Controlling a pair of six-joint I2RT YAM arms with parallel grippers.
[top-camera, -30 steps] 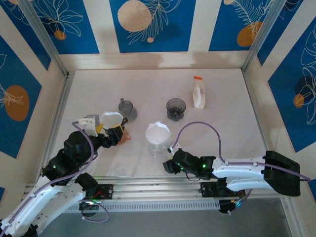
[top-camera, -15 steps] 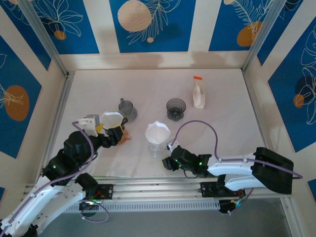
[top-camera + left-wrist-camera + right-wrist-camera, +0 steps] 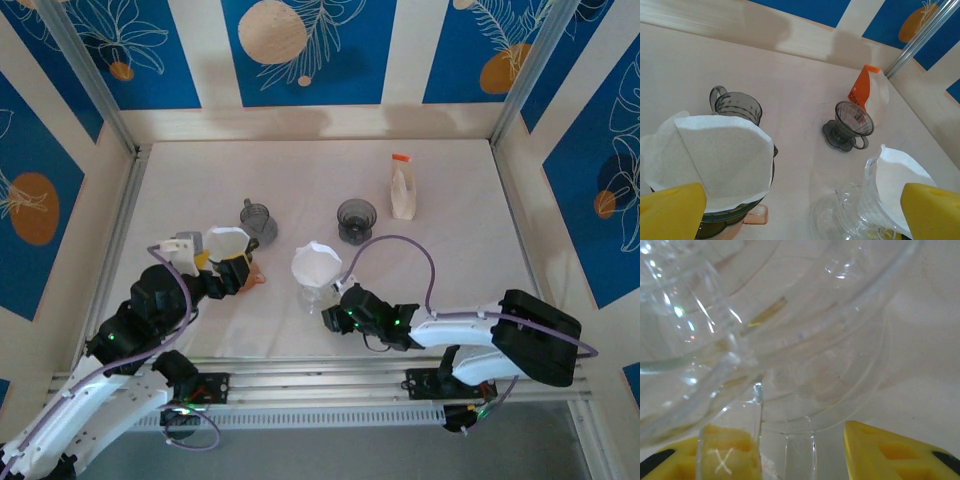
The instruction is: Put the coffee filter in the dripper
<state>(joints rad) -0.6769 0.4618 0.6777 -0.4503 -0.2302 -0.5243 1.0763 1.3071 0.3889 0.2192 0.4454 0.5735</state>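
Observation:
A white coffee filter sits in a clear glass dripper at the table's front middle; the left wrist view shows this filter and glass dripper at lower right. My right gripper is half closed at the dripper's base. Its yellow fingers stand either side of the glass handle, under the glass dripper. A second filter lies in a dark dripper on a pink base. My left gripper is open wide just in front of it.
Two empty dark drippers stand farther back, one at left and one at centre. A white filter bag with an orange top stands at the back right. Side walls close in the table.
My right gripper has moved forward and left, up to the clear dripper's handle. The dripper with its filter has shifted slightly left. The left arm has stayed still.

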